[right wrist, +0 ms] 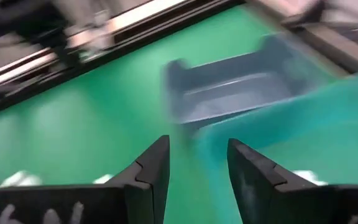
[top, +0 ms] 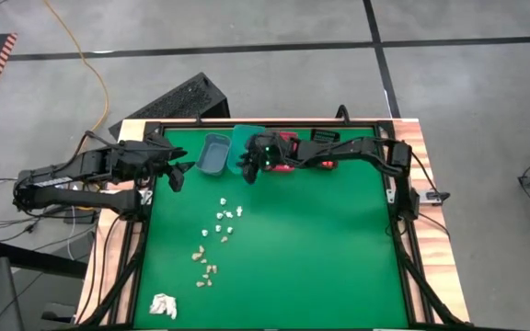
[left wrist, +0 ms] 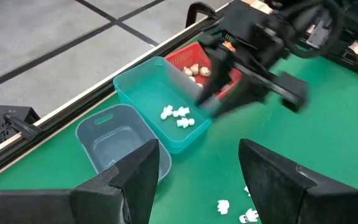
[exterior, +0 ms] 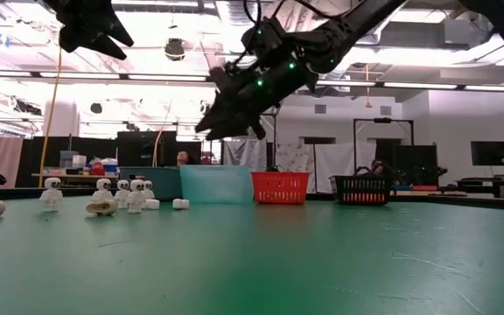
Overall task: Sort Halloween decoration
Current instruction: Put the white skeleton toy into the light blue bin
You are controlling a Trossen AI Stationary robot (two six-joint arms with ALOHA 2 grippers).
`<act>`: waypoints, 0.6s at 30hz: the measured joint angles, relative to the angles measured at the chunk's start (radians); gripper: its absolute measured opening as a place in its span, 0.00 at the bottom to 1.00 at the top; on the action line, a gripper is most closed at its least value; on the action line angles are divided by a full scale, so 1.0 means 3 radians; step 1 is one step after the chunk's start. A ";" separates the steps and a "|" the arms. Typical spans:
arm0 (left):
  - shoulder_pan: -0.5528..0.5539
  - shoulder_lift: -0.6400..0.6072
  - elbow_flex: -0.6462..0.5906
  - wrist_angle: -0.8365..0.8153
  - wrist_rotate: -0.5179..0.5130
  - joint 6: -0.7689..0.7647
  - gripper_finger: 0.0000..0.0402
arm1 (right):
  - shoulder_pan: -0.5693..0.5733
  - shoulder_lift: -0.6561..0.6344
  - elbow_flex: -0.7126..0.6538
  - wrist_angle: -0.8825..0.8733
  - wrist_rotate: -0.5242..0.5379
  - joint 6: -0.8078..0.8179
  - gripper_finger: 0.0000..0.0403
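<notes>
- From above: the decorations [top: 217, 241] lie scattered on the green table [top: 329, 248], a white cluster nearer the bins and a tan cluster nearer the white wad [top: 163, 305]. They look tiny and light, probably rigid little figures, easy to flick away, so I'd pinch one across its body from straight above. The right gripper [top: 249, 165] hangs over the teal bin [top: 245, 142], well apart from the scatter. The left gripper [top: 178, 174] waits near the table's left edge beside the grey bin [top: 213, 154].
- From table height: small white skeleton-like figures [exterior: 103, 191] stand upright and a tan piece [exterior: 101, 206] lies among them. That means uneven shapes and a grip that could slip off a narrow limb. The right gripper [exterior: 226, 118] is up in the air above the bin row, with nothing visible between its fingers. The red bin [exterior: 280, 187] and black bin [exterior: 361, 189] sit further along.
- Left wrist: its fingers [left wrist: 135, 177] are spread wide and empty. Three white pieces [left wrist: 179, 116] already lie in the teal bin [left wrist: 138, 93], tan ones in the red bin [left wrist: 192, 67], and a few loose white ones [left wrist: 224, 205] sit on the table just beyond the fingers.
- Right wrist: its fingers [right wrist: 154, 168] stand parted with nothing between them, over the teal bin's [right wrist: 291, 143] edge. White bits show near its other finger, too blurred to place.
</notes>
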 joint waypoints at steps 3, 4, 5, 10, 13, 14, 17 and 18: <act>0.0000 0.0000 0.0000 0.0000 0.0000 0.0003 0.52 | 0.0167 0.0000 -0.0008 -0.0005 -0.0158 -0.0112 0.39; 0.0000 0.0001 0.0000 0.0000 0.0001 0.0003 0.52 | 0.0231 0.0000 -0.0011 -0.0031 -0.0176 -0.0181 0.39; 0.0000 0.0000 0.0000 0.0000 0.0001 0.0003 0.52 | 0.0300 0.0000 -0.0011 -0.0068 -0.0177 -0.0257 0.39; 0.0000 0.0001 0.0000 -0.0001 0.0013 0.0004 0.52 | 0.0646 0.0084 -0.0015 -0.0162 -0.0170 -0.0813 0.39; 0.0000 0.0001 0.0000 -0.0009 0.0014 0.0005 0.52 | 0.0800 0.0219 -0.0015 -0.0150 -0.0096 -0.0969 0.39; 0.0000 0.0001 0.0000 -0.0020 0.0016 0.0005 0.52 | 0.0837 0.0259 -0.0017 -0.0169 -0.0072 -0.0976 0.38; 0.0000 -0.0003 -0.0060 0.0018 0.0023 -0.0005 0.52 | 0.0896 0.0408 -0.0015 -0.0123 0.0092 -0.0911 0.37; 0.0000 -0.0004 -0.0100 0.0018 0.0025 -0.0023 0.52 | 0.0908 0.0453 -0.0015 -0.0144 0.0159 -0.0865 0.37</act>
